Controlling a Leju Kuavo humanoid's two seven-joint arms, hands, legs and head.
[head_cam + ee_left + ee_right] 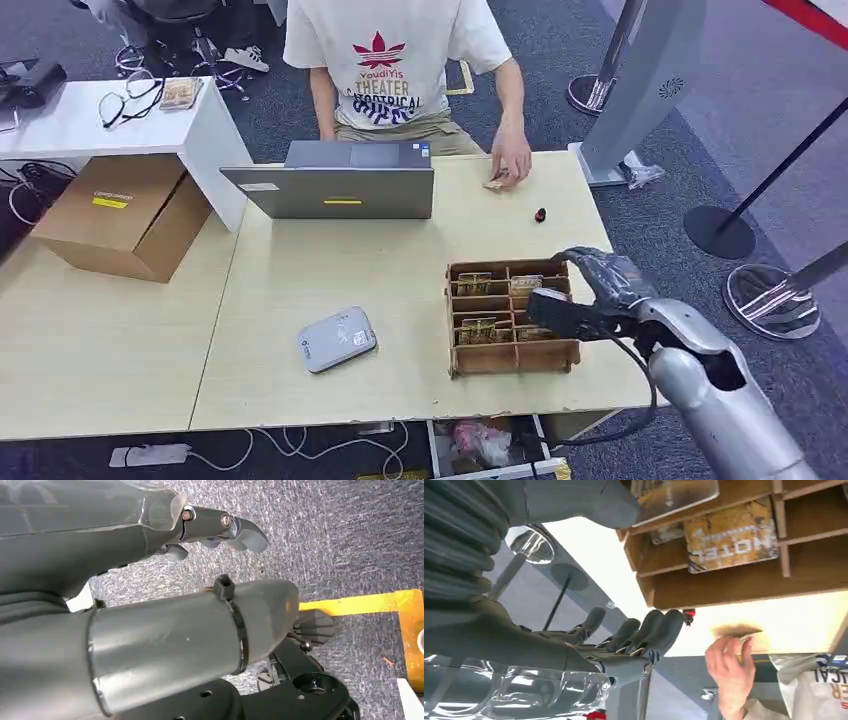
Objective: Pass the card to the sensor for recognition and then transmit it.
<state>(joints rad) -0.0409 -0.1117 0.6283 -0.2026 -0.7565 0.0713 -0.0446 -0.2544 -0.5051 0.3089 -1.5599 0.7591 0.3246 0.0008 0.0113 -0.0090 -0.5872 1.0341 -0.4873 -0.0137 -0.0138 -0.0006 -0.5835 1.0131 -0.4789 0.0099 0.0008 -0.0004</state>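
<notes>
"THEATER" is printed in tan letters on the person's white T-shirt [390, 50], under a red trefoil logo; the lines around it are too blurred to be read. "HOTEL" is seen, upside down in the right wrist view, on a yellow card [731, 535] in the wooden card box [724, 587], just beyond the right hand's fingertips [669, 625]. A yellow label on the cardboard box [125, 215] cannot be read.

Bare tabletop [300, 280] lies open between the sensor [337, 339] and the card rack [512, 317]. The laptop [335, 181] blocks the upper centre. A person's hand [511, 160] rests beside it.
</notes>
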